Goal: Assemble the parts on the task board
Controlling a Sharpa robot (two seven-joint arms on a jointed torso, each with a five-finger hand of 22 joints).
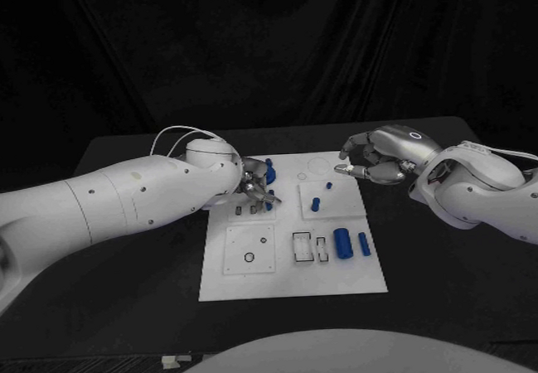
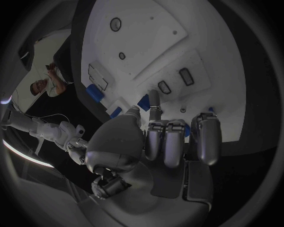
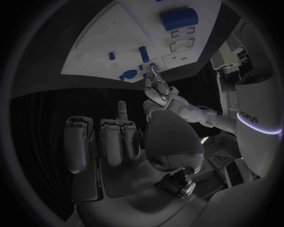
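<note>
Black cloth hangs behind the black table (image 1: 128,242), where the flat white task board (image 1: 291,277) lies at the centre. Small blue cylindrical parts (image 1: 342,244) rest toward four o'clock on the board, others near its middle. At ten o'clock the silver left hand (image 1: 255,189) hovers over the board, fingers curled near a blue piece; whether it grips anything I cannot tell. At two o'clock the silver right hand (image 1: 373,159) hangs with fingers curled inward, empty.
</note>
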